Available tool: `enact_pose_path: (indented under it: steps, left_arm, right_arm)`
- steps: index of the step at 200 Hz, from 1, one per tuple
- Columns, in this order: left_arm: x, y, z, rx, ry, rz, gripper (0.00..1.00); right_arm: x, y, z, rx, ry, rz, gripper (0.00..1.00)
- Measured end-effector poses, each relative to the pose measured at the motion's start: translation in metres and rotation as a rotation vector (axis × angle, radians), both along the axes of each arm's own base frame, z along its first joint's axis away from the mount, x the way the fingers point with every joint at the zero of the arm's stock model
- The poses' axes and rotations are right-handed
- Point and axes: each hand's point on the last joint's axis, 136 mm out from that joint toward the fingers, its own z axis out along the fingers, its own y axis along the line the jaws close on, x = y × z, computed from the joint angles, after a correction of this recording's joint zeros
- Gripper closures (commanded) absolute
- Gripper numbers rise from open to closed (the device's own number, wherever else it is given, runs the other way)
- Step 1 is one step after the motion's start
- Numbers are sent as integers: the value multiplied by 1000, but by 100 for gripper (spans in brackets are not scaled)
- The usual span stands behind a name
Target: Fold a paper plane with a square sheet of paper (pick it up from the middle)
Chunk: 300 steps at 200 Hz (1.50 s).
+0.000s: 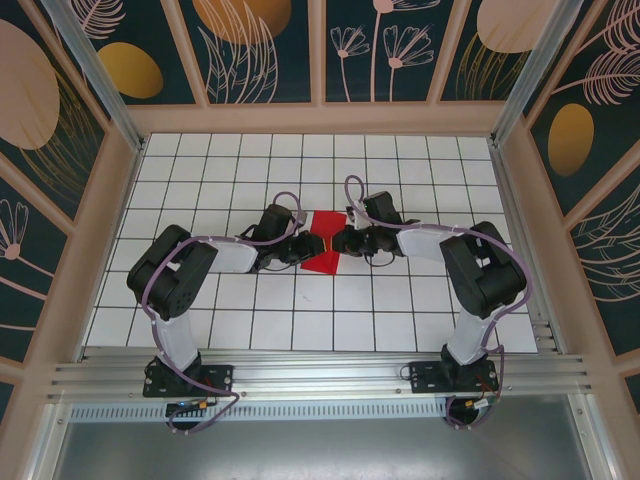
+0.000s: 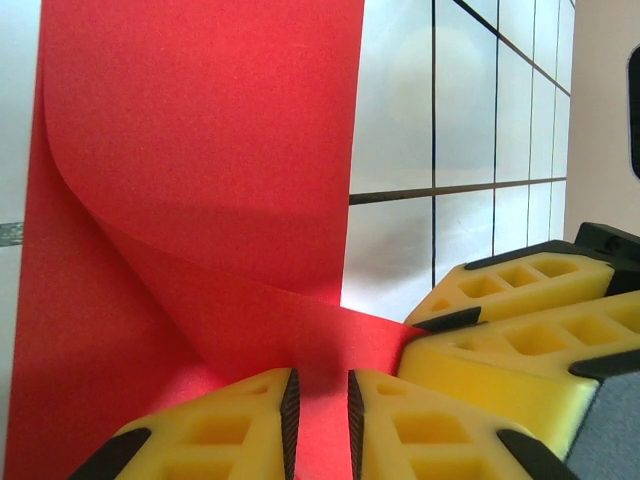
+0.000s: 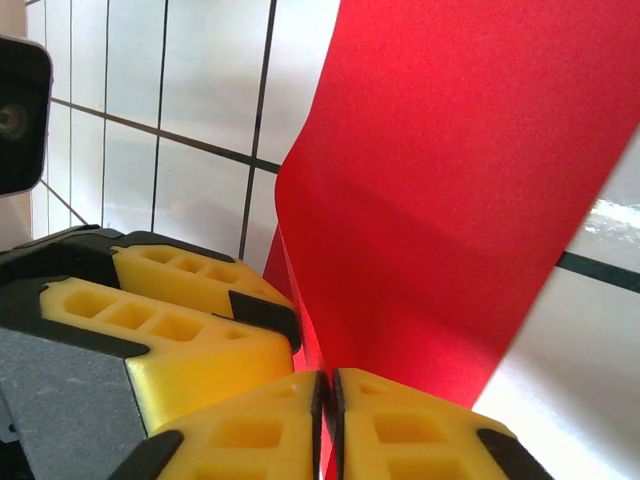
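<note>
White gridded tabletop (image 1: 400,300) (black lines) ringed by dark floral wall panels (image 1: 260,50).

The table (image 1: 400,170) has a white top, and thin dark lines divide it into a grid of square tiles. A frame of light wood (image 1: 112,210) closes it on the left, far and right sides. A metal rail (image 1: 320,375) runs along the near edge. About at the middle of the table lies one red sheet of paper (image 1: 322,262). The sheet is not flat. From above its middle is partly hidden by the grippers on both sides. In the wrist views its outer parts rest on the white tiles, while its middle part rises from the surface in a curved fold. The tiles beside it are shiny and reflect some light.
</note>
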Motion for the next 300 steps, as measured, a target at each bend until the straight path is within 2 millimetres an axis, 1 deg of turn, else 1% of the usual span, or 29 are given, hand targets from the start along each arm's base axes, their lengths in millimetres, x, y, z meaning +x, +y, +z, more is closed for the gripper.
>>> enact_pose_path:
  steps: [39, 90, 144, 193, 233, 266, 300]
  left_arm:
    - [0, 0, 0, 0, -2, -3, 73]
    - [2, -3, 4, -6, -16, -10, 69]
    - [2, -2, 4, -3, -16, -12, 68]
    - [2, -1, -4, 29, 0, -22, 71]
    - [-3, 4, -18, 67, 27, -25, 75]
    - [-2, 5, -19, 81, 22, -29, 77]
    - [-3, 5, -20, 87, 17, -36, 79]
  right_arm:
    - [7, 0, 0, -22, -20, -6, 93]
    - [13, -6, -13, -80, -17, -24, 94]
    - [20, -10, -18, -123, -35, -39, 94]
    - [22, -11, -26, -145, -28, -43, 94]
    - [27, -12, -24, -154, -42, -52, 94]
    - [31, -10, -23, -153, -53, -51, 94]
    - [32, -10, -28, -167, -51, -47, 94]
